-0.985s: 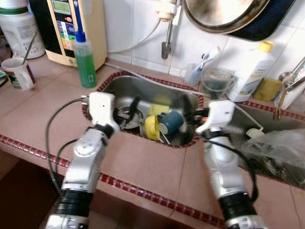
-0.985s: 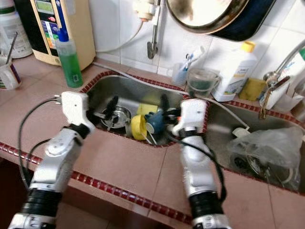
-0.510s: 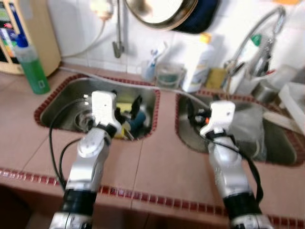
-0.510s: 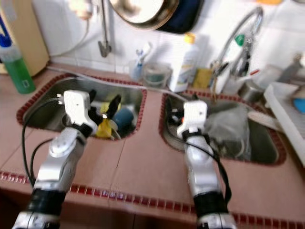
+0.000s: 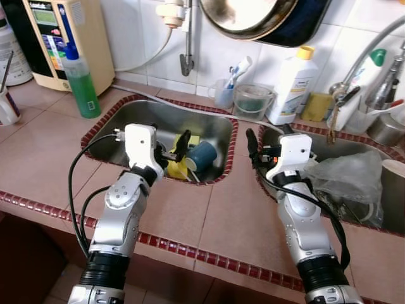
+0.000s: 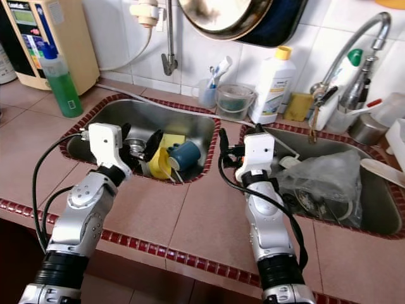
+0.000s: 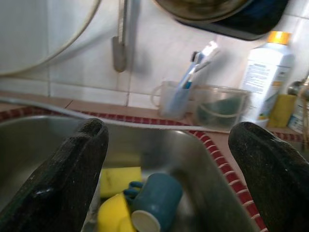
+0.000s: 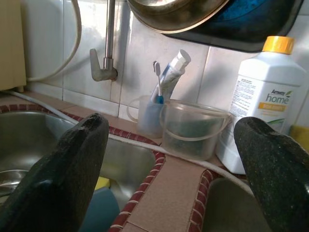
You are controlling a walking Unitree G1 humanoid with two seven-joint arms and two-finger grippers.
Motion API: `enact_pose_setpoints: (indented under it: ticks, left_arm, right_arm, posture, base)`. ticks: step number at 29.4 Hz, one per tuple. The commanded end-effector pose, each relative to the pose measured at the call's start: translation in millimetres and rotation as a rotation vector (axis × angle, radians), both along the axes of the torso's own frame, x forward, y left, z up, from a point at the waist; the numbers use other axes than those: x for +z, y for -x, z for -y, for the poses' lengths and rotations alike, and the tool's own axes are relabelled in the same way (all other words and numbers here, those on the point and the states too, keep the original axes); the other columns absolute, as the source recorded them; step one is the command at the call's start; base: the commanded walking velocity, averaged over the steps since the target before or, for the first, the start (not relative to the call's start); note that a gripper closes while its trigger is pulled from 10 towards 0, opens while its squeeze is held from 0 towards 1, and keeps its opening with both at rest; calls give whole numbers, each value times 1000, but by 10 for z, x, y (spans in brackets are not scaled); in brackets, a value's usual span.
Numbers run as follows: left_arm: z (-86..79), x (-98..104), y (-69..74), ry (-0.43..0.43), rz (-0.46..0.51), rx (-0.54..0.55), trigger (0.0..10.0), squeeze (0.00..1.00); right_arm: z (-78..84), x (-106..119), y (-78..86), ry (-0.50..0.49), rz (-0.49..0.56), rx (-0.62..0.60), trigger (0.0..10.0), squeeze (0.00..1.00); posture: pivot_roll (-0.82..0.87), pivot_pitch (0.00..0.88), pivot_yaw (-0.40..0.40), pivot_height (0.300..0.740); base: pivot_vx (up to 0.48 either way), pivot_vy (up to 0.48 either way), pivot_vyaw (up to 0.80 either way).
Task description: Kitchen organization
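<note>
Left eye view shows me two steel sinks set side by side in a pink tiled counter (image 5: 38,145). My left gripper (image 5: 175,149) hangs over the left steel sink (image 5: 218,130). Its two black fingers are spread wide and hold nothing. My right gripper (image 5: 253,147) floats over the strip of counter between the sinks, near the right steel sink (image 5: 329,142). In the right wrist view its fingers (image 8: 63,164) are also wide apart and empty.

I think I am only lining up, and no dish is picked yet. Next, I would lower the left gripper into the sink and close it around the blue mug (image 5: 204,154), which lies on its side at the near right of that sink.

In the left sink I count one blue mug, one yellow cup (image 5: 176,166) touching it, one yellow sponge (image 7: 119,179) behind them and one small round metal bowl (image 6: 135,148). The right sink holds one crumpled clear plastic bag (image 5: 351,180). On the ledge behind stand one white bottle with a yellow cap (image 5: 292,85), one clear round tub (image 5: 252,101) and one clear cup with a toothbrush (image 5: 225,92). One green soap bottle (image 5: 81,82) stands to the left.
</note>
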State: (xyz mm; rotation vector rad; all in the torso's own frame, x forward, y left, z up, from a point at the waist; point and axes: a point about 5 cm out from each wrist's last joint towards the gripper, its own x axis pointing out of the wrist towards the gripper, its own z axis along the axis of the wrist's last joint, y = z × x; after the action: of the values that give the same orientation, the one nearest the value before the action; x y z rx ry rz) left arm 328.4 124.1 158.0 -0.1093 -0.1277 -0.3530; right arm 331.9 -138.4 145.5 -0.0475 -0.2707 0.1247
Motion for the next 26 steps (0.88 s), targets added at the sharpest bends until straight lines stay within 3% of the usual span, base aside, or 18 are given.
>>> enact_pose_setpoints:
  ticks: [1, 10, 26]
  left_arm:
    - [27, 40, -2, -8, -2, -14, 10000, 0]
    - [28, 37, -4, -8, -22, -12, 10000, 0]
    - [27, 50, -11, -19, -25, -11, 10000, 0]
  right_arm:
    - [58, 25, -5, 10, 3, -18, 10000, 0]
    - [68, 9, -3, 16, -5, -22, 10000, 0]
    - [77, 7, -6, 19, -8, -24, 10000, 0]
  posture:
    - [44, 0, -59, 731]
    - [45, 0, -61, 731]
    - [43, 0, -59, 731]
  base:
    - [0, 0, 0]
    - [0, 0, 0]
    - [-247, 0, 0]
